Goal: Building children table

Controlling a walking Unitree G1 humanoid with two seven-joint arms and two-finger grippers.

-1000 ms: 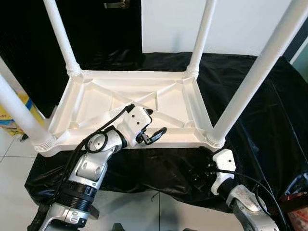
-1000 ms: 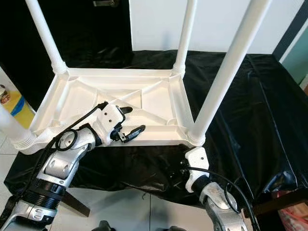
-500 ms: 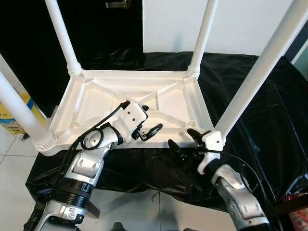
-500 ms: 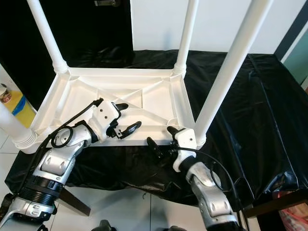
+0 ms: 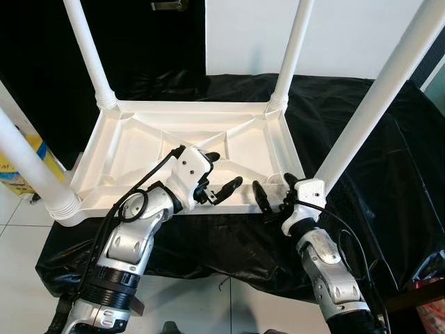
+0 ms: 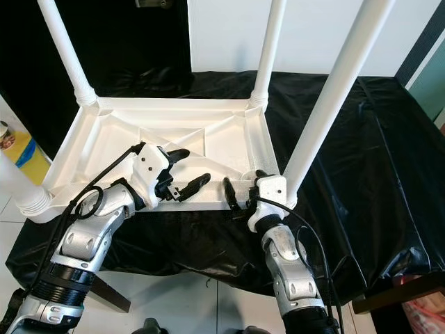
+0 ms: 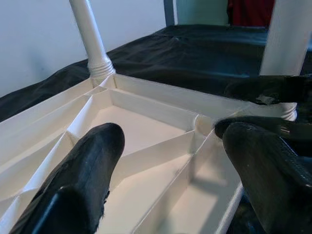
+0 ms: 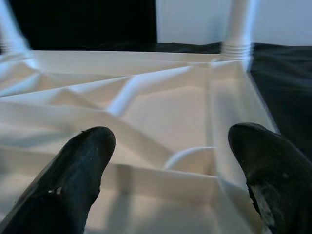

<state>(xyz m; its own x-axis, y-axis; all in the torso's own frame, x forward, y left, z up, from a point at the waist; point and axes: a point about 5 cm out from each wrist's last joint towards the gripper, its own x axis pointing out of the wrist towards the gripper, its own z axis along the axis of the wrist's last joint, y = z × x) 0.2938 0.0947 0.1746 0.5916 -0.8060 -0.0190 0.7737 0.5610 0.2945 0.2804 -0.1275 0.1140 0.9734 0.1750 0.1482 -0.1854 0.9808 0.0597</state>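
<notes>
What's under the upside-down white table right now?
The white table lies top-down on a black cloth that spreads past its frame on the near, far and right sides. What the cloth covers is hidden. Both open tools, left tool and right tool, are at the table's near rim.

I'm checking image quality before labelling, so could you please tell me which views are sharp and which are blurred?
Eye views: sharp, evenly lit; table crisp. Left wrist view: table sharp, fingers soft. Right wrist view: blurred throughout, fingers included.

A black cloth (image 5: 389,160) drapes the stand, with a yellow box (image 5: 21,170) on the tiled floor (image 5: 14,243).
</notes>
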